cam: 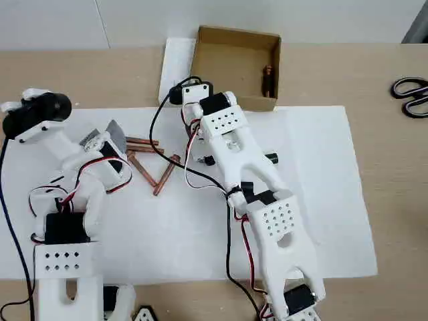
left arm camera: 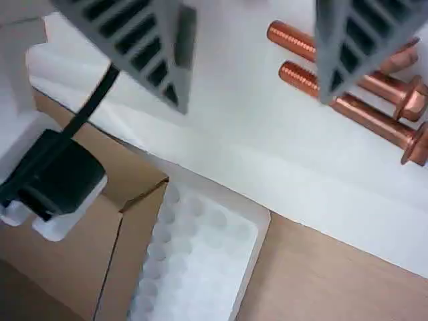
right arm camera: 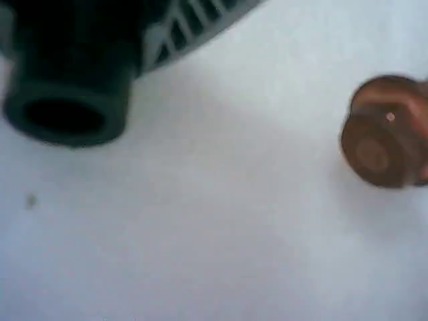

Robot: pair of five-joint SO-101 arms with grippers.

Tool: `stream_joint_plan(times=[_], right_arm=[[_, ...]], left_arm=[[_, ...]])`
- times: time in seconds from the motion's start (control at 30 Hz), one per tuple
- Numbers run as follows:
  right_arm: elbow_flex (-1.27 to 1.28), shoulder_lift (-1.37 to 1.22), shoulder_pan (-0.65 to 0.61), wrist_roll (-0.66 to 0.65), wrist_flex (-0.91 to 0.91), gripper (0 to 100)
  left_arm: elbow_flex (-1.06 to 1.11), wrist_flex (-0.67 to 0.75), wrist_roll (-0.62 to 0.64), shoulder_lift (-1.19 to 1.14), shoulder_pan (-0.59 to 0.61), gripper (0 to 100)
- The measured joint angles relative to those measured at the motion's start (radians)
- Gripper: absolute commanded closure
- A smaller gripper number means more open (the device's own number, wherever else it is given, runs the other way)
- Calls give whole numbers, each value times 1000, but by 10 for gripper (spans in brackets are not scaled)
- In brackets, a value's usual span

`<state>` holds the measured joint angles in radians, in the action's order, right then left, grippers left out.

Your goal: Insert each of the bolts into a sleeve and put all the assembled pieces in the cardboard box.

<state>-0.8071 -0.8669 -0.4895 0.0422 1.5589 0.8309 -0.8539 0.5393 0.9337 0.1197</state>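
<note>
– The left gripper [left arm camera: 247, 60]?
– Jaws apart, I hold it just left of the copper bolts [cam: 142, 142] on the white paper [cam: 321, 200].
– The right gripper [right arm camera: 177, 23]?
– I can't tell its grip; a black sleeve [right arm camera: 67, 93] is beside it. One assembled piece [cam: 268, 80] lies in the far cardboard box [cam: 227, 67].

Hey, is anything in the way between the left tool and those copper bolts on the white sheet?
Nothing visible is in the way. The left tool hangs open close to the bolts, and the left wrist view shows just bare white sheet between its fingers and them.
</note>
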Motion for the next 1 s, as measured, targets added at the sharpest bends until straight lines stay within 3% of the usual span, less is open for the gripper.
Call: stream_joint_plan(times=[1.0], right_arm=[[6, 137, -17, 38, 101, 997]], left_arm=[[0, -44, 0, 0, 0, 882]])
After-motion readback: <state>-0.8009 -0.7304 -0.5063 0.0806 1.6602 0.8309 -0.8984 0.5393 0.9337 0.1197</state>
